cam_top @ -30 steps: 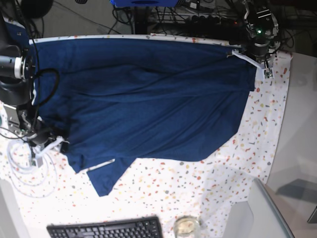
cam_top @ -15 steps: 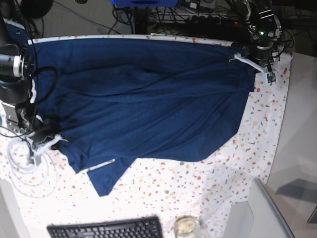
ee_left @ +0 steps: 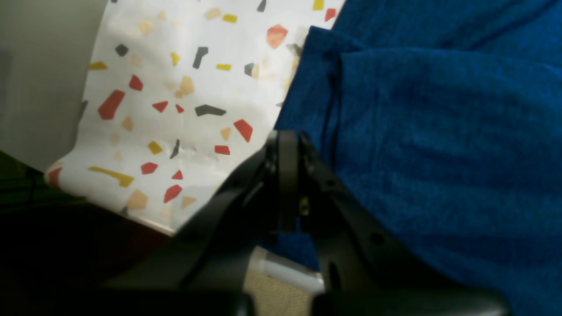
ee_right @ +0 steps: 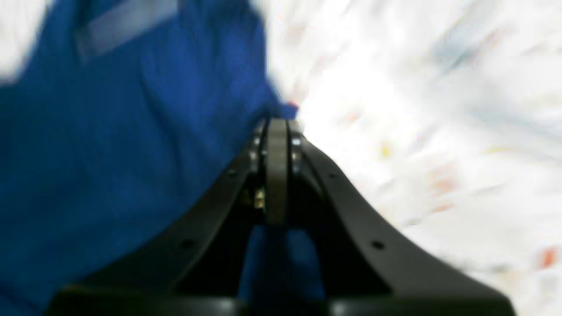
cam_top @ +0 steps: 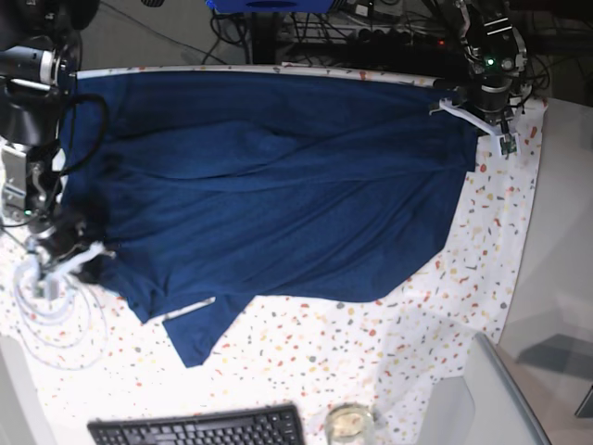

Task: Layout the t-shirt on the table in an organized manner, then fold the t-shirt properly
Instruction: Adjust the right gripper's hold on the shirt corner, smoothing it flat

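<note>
At speckled white cloth table (cam_top: 482, 269) edges, both claws clamping plain navy fabric t-shirt (cam_top: 278, 185): left gripper (ee_left: 287, 140) pinching hem corner, right gripper (ee_right: 276, 125) pinching opposite edge; thin bites risking slipping, bunching under pull.

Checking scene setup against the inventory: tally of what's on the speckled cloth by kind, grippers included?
T-shirt: 1
Keyboard: 1
Glass dish: 1
White cable coil: 1
Grippers: 2, the left gripper and right gripper
Total: 6
</note>
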Tool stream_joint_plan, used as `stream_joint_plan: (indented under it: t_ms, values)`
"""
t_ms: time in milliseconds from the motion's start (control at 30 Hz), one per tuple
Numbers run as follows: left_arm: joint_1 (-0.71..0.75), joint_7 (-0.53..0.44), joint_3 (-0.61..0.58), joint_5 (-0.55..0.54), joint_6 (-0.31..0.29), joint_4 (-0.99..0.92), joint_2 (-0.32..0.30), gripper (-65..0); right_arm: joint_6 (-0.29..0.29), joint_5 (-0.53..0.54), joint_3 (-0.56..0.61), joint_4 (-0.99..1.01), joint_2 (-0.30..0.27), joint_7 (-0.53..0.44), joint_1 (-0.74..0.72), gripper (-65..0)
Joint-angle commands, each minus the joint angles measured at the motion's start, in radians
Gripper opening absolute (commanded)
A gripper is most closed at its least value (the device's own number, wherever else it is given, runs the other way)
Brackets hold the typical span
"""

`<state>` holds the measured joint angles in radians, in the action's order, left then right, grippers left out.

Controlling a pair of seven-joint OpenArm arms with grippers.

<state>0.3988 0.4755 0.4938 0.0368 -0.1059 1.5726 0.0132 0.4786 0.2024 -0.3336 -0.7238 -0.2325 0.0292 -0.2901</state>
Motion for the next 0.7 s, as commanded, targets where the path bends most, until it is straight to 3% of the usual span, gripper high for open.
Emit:
stream_joint_plan:
  t_ms: [0, 100, 300, 333, 400, 567, 667]
  values:
    - [0.001, -0.018, 0.003, -0.001, 0.004, 0.019, -0.008, -65.0, -0.021, 0.006, -0.04, -0.035, -0.006, -0.001, -0.028, -63.9]
    - [0.001, -0.018, 0.003, -0.001, 0.004, 0.019, -0.008, -65.0, -0.037, 0.006, -0.055, -0.039, -0.009, 0.085, -0.048, -55.1]
    - [-0.001, -0.018, 0.001, -0.001, 0.004, 0.019, -0.008, -65.0, -0.037, 0.006, 0.034, -0.009, -0.02, 0.116, -0.09, -18.2]
    - [-0.001, -0.018, 0.003, -0.001, 0.004, 0.019, -0.008, -65.0, -0.037, 0.006, 0.04, -0.006, -0.02, 0.116, -0.094, -15.3]
    - [-0.001, -0.018, 0.003, -0.001, 0.004, 0.018, -0.008, -65.0, -0.037, 0.006, 0.046, 0.019, -0.017, 0.114, -0.105, -13.8]
    - [0.001, -0.018, 0.003, -0.001, 0.004, 0.015, -0.008, -65.0, -0.039, 0.006, 0.047, 0.229, -0.018, 0.104, -0.202, -18.2]
    - [0.004, -0.021, 0.003, -0.001, 0.004, 0.013, -0.015, -65.0, -0.039, 0.006, 0.049, 0.344, -0.017, 0.019, -0.238, -21.0]
